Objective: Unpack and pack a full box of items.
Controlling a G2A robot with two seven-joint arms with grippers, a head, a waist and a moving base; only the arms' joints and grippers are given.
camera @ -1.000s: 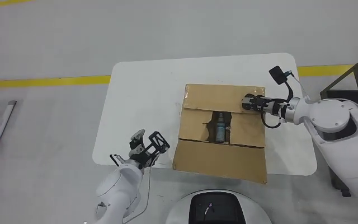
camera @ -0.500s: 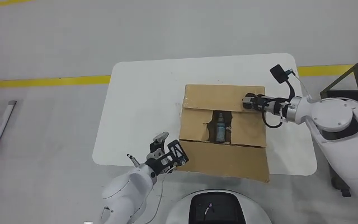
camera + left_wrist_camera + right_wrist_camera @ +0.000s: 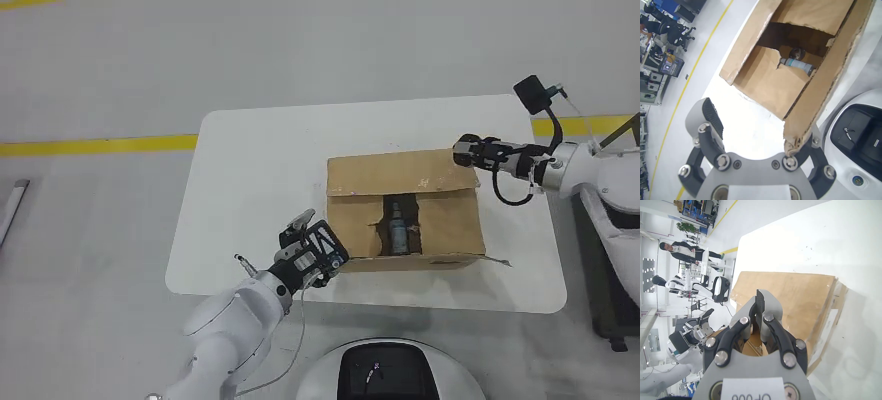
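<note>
the cardboard box (image 3: 440, 215) sits on the white counter (image 3: 250, 180), toward the robot's right half of it, top part-way open. the right pincer (image 3: 462, 150) is at the box's far right corner, and from its own wrist its fingers (image 3: 770, 302) are pressed together, holding nothing, just above the far flap (image 3: 795, 298), which slopes up off the box. the left pincer (image 3: 312, 245) is at the near left corner, just beside the box; its fingers are spread wide, one ribbed pad (image 3: 712, 115) out over bare counter, and the ragged corner of the near flap (image 3: 829, 85) lies against the other finger, with nothing squeezed between them. through the gap between the inner flaps a bottle (image 3: 397, 232) lies on its side on the box's bottom, pale with a teal band, and a dark round thing (image 3: 797, 54) sits just beside it, too dim to make out. the flap edges look torn and frayed.
</note>
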